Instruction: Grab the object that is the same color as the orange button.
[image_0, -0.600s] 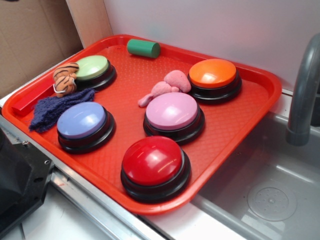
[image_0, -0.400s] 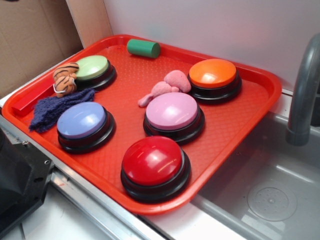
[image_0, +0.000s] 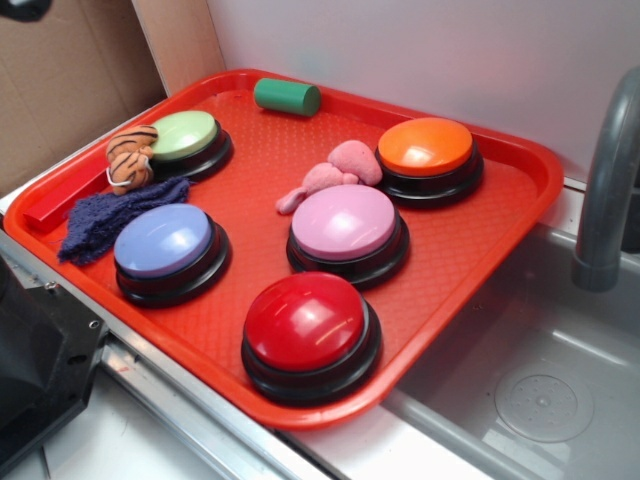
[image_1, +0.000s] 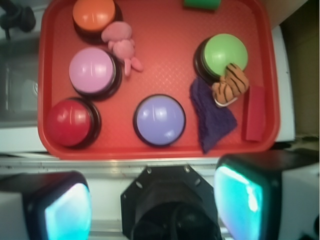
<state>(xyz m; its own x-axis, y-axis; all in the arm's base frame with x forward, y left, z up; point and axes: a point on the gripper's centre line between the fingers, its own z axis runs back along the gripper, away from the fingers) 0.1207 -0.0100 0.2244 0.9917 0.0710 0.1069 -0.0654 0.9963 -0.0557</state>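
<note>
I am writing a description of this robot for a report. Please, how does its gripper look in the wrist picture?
The gripper has two blocky fingers with dark frames and glossy cyan-lit pads, white at the outer edges. Between them sits a black angular mount with small screws. No markings are readable.

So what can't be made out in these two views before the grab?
- Gripper: only a dark bit shows at the exterior view's top-left corner; the wrist view shows its blurred fingers wide apart, tips cut off by the bottom edge.
- Green cylinder: wrist view, cropped by the top edge.
- Tiger plush: leans on the green button; its underside is hidden.
- Orange button: top clipped in the wrist view.
</note>
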